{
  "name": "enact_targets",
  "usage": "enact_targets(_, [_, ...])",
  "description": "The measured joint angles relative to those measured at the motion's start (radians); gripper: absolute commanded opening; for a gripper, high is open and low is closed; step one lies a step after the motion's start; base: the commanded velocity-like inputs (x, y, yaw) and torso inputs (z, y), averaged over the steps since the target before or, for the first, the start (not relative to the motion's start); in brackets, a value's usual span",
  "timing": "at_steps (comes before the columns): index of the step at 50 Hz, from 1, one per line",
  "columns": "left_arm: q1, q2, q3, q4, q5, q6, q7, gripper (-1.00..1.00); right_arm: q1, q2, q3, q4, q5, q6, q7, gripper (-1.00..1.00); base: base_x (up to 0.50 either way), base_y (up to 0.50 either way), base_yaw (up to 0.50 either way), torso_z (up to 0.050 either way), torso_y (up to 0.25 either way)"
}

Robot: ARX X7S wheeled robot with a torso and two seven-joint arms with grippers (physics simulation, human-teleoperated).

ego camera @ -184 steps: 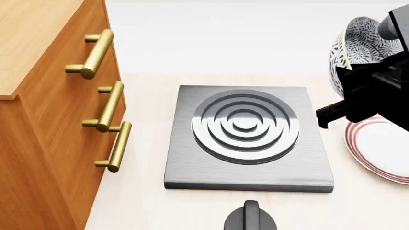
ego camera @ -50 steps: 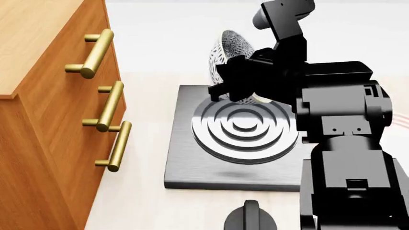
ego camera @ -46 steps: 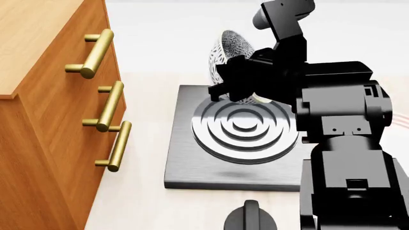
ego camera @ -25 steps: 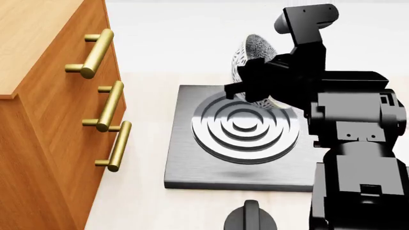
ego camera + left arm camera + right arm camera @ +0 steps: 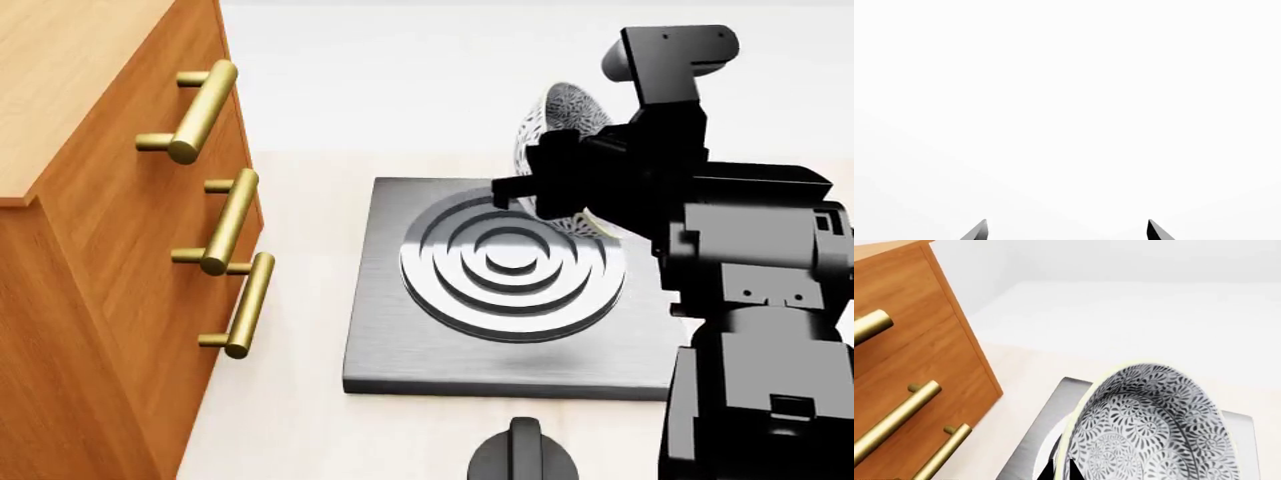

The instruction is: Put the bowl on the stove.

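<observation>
**Head view: bowl held tilted over the stove's far right part**

Head view, surface: pale cream, matte, lit evenly; behind it the room is plain white with no visible detail. A wooden cabinet [image 5: 94,250] stands along the left edge of the surface, its front carrying three brass handles [image 5: 224,222]. The stove [image 5: 514,290] sits flat on the surface just right of the cabinet, square, dark grey, with raised concentric rings. A black knob [image 5: 523,458] lies on the surface just in front of the stove, apart from it.

Right arm: large black links fill the right side of the view and cover the stove's right edge. The right gripper [image 5: 567,185] hangs over the far right part of the rings. Its jaws are closed on the rim of the bowl [image 5: 571,120], which stands tipped on edge above the stove; whether its lower side touches the stove cannot be told, as the gripper hides it.

Right wrist view: the bowl [image 5: 1154,430] fills the near field, patterned inside facing the camera, cream rim, one dark finger crossing the rim. Stove edge [image 5: 1047,425] shows beneath it; cabinet [image 5: 917,355] to one side.

Left wrist view: the left gripper [image 5: 1066,231] shows only two dark fingertips [image 5: 977,231], set well apart with nothing between them, against blank white.
</observation>
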Motion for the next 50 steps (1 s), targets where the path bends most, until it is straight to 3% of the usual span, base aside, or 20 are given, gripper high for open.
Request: enact_targets(50, [0.007, 0.016, 0.002, 0.003, 0.033, 0.023, 0.017, 1.00, -0.003, -0.006, 0.005, -0.001, 0.003, 0.003, 0.001, -1.00, 0.00, 0.00, 0.00, 0.000, -0.049])
